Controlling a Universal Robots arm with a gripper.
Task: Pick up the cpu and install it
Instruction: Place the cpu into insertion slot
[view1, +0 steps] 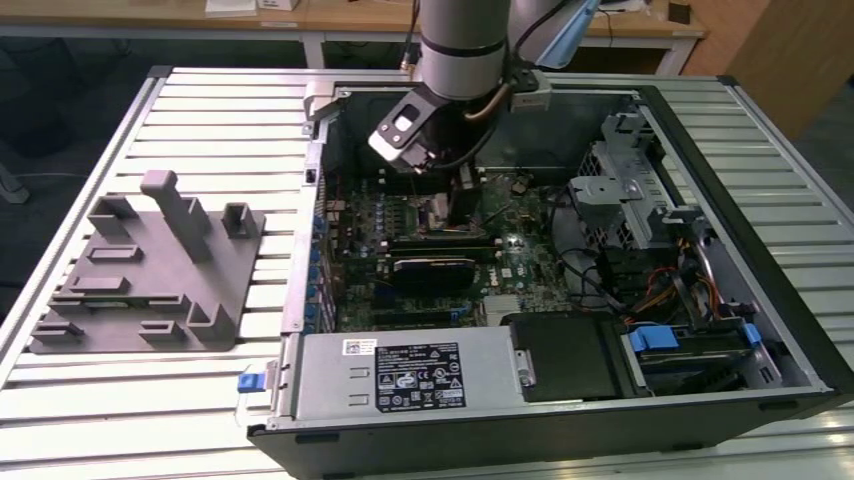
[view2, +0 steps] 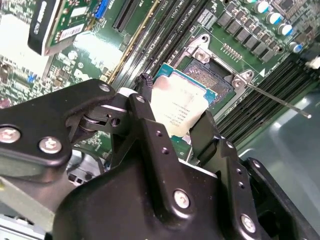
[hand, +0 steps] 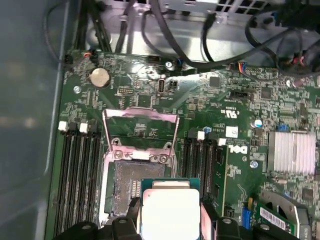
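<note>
I have the gripper (hand: 170, 222) pinching the chip (hand: 170, 210) flat by two edges, just over the open socket (hand: 131, 187) (clamp frame (hand: 140, 125) tipped up, out of the way), in the far half of the computer case (view1: 785, 290).

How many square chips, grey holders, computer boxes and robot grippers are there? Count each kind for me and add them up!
cpu, held over the open socket: 1
grey holder: 1
computer case: 1
gripper, closed on the cpu: 1
Total: 4
</note>
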